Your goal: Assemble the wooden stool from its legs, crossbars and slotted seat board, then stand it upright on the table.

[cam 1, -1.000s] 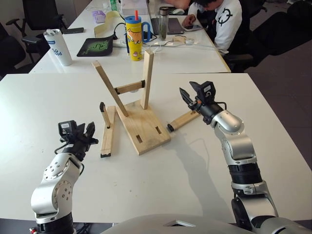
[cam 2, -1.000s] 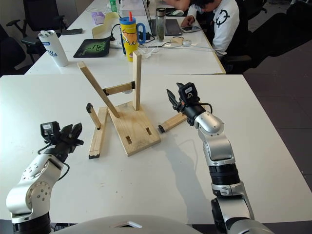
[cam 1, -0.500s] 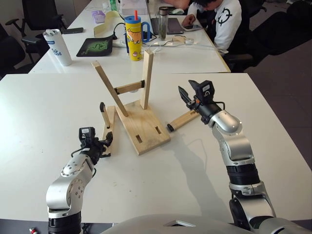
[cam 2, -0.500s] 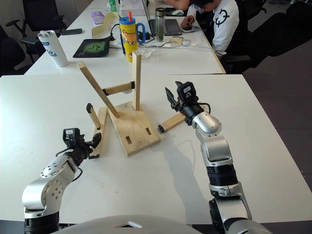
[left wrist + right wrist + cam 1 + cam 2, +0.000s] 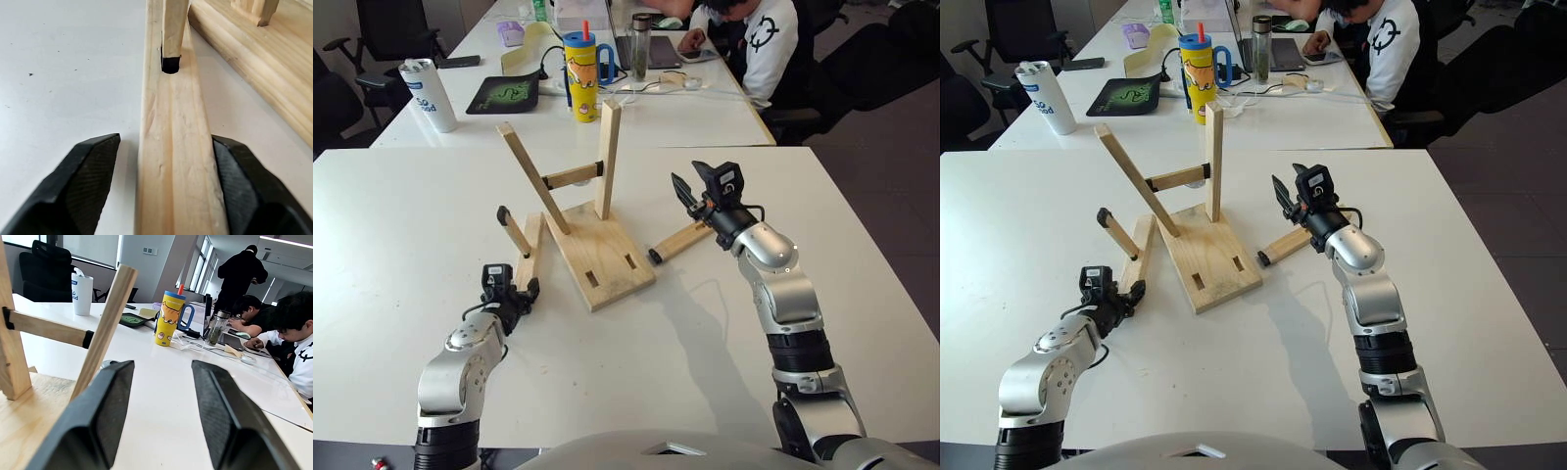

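Note:
The slotted seat board (image 5: 603, 257) lies flat on the white table. Two legs rise from it, one upright (image 5: 609, 157) and one tilted (image 5: 533, 176), joined by a crossbar (image 5: 574, 176). Left of the board lies a loose leg (image 5: 530, 257) with a short crossbar (image 5: 512, 230) sticking up from it. My left gripper (image 5: 514, 294) is open at that leg's near end, its fingers (image 5: 83, 181) on either side of the wood (image 5: 176, 147). Another loose leg (image 5: 683, 240) lies right of the board. My right gripper (image 5: 690, 196) hangs open just above its far end, holding nothing.
On the desk behind stand a yellow cup (image 5: 581, 63), a white tumbler (image 5: 429, 95) and a dark mouse pad (image 5: 505, 93), with a person seated at the far side. Bare table lies in front of the board and to its far left.
My left gripper has come down and right to the loose leg's near end and now straddles it. That leg's short crossbar has swung leftward. The right arm has barely moved.

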You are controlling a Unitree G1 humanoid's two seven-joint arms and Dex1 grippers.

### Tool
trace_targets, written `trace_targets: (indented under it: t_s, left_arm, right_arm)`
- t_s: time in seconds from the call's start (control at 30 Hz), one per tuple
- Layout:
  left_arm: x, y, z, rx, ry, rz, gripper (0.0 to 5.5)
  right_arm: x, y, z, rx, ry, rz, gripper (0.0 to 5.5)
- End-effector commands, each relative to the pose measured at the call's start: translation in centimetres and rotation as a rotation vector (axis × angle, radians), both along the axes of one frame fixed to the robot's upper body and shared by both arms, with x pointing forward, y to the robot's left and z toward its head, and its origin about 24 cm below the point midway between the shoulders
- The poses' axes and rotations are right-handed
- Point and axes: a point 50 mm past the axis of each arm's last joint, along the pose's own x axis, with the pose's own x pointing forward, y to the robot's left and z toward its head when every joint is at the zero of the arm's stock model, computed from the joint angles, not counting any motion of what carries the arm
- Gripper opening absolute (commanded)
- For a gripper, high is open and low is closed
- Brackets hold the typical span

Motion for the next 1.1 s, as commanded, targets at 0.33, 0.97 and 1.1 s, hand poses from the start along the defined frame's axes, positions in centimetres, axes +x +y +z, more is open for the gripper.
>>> trace_targets:
  t_s: [0.33, 0.97, 1.1]
  left_arm:
    - [0.6, 2.3, 2.7, 0.047, -0.236, 0.168, 2.05]
    - [1.1, -3.7, 19.0, 0.204, -1.033, -0.531, 2.05]
    - [1.2, -4.9, 17.6, 0.165, -0.965, -0.607, 2.05]
  right_arm:
    - [0.6, -0.3, 1.1, 0.020, -0.008, 0.011, 2.17]
    - [0.2, 0.8, 13.0, 0.903, 0.415, 0.713, 2.17]
    - [-1.0, 1.8, 12.9, 0.875, 0.444, 0.776, 2.17]
